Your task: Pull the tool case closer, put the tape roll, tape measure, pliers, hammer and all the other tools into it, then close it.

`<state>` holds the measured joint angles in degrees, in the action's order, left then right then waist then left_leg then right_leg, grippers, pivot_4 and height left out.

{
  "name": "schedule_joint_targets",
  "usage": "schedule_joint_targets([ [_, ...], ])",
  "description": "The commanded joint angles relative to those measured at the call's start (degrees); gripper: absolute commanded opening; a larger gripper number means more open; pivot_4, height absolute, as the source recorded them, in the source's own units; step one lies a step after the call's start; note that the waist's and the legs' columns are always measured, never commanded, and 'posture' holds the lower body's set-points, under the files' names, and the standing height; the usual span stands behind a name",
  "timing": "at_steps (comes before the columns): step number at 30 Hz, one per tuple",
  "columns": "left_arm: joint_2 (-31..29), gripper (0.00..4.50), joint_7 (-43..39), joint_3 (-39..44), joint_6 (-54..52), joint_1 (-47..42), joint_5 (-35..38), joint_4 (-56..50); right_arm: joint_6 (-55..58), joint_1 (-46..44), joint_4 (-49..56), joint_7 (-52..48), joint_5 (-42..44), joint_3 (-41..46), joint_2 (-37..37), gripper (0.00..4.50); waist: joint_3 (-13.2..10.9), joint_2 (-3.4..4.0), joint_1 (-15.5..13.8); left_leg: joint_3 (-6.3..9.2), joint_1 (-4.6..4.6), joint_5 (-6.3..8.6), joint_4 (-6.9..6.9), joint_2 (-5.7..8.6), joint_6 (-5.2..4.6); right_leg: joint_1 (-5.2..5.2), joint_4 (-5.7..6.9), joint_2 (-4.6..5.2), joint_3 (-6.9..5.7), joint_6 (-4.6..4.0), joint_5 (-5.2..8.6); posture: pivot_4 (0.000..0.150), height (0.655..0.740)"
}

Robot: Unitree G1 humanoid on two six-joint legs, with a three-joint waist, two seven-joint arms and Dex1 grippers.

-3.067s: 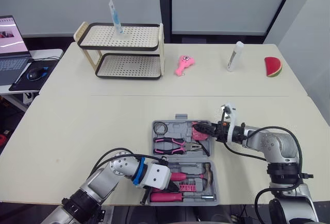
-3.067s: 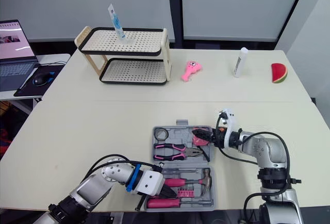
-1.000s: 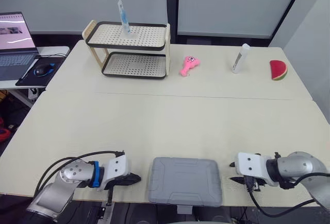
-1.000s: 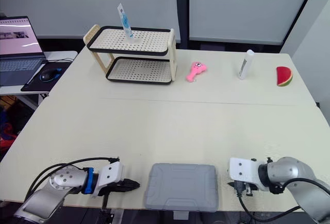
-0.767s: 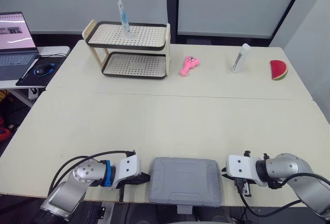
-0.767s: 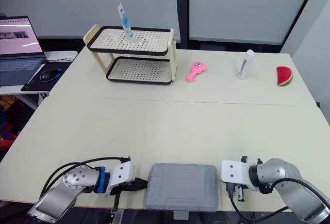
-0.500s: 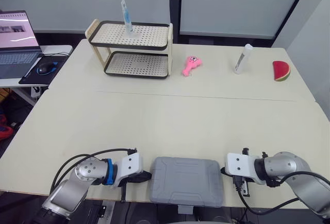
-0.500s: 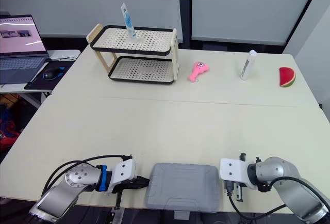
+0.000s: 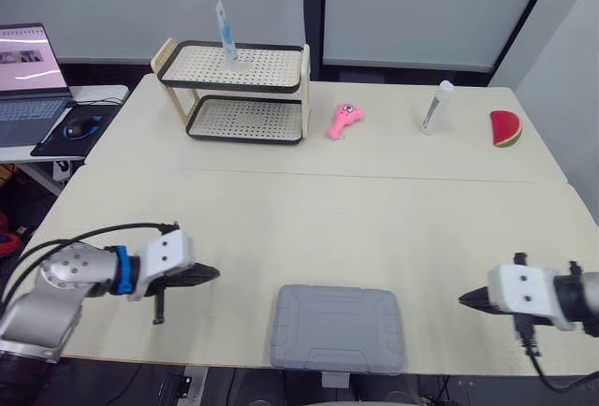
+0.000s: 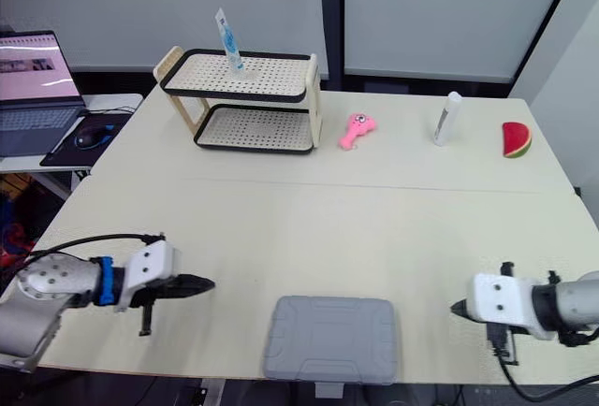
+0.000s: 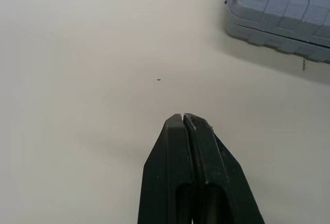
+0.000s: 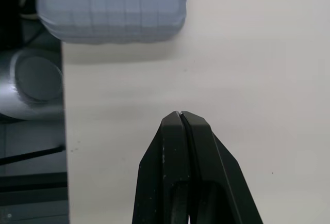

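Your left gripper [image 9: 210, 273], its two black fingers pressed together on nothing, points at the tool case [image 9: 337, 326] from well off its left side. Your right gripper [image 9: 464, 301], likewise pinched closed and empty, faces the case from well off its right side. Half a second ago both sat just beside the case's side walls; both have since drawn back, leaving bare table [image 9: 281, 224] between each gripper and the case.

The grey case lies flat between them at the table's near edge with its lid down. Three seconds ago it stood open with pink-handled tools showing in its tray. That change suggests the packing and closing are done and you are in the retreat. Whether the latches have caught cannot be told, so check them before you call it finished.

Beyond the case, nothing that remains out looks like part of the tool set. A pink toy [image 9: 342, 118] lies almost straight behind the case. A two-tier rack [image 9: 239, 93] with a tube [image 9: 223, 27] standing on its top shelf sits behind and to the left. A white bottle [image 9: 435, 105] and a watermelon slice [image 9: 504, 128] lie behind and to the right. A laptop [image 9: 23, 50] and mouse [image 9: 78, 129] sit on a side desk far off to the case's left.
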<state>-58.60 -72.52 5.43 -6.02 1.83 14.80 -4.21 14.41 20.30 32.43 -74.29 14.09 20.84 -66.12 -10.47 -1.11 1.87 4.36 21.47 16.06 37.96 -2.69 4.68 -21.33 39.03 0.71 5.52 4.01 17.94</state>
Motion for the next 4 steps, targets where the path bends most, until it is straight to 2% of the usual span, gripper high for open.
schedule_joint_targets([
  [1,-1.36,0.00,-0.86,3.27,-1.63,2.43,2.42,-4.13,-0.45,-0.10,-0.54,-6.01,3.80,5.76,-2.01,0.01,0.00,0.00,0.01,-0.03,0.00,0.00,0.00,0.00,0.00,0.00,0.00,0.00,0.02,0.00,0.00,0.150,0.7350],
  [4,-0.12,0.00,0.56,3.63,-2.36,3.56,2.71,-5.17,-0.95,-1.28,-2.30,-7.21,3.62,5.37,-3.03,0.01,-0.01,-0.01,-0.04,-0.04,0.00,0.00,0.00,0.00,0.00,0.00,-0.01,0.01,0.01,0.00,0.00,0.150,0.7350],
])
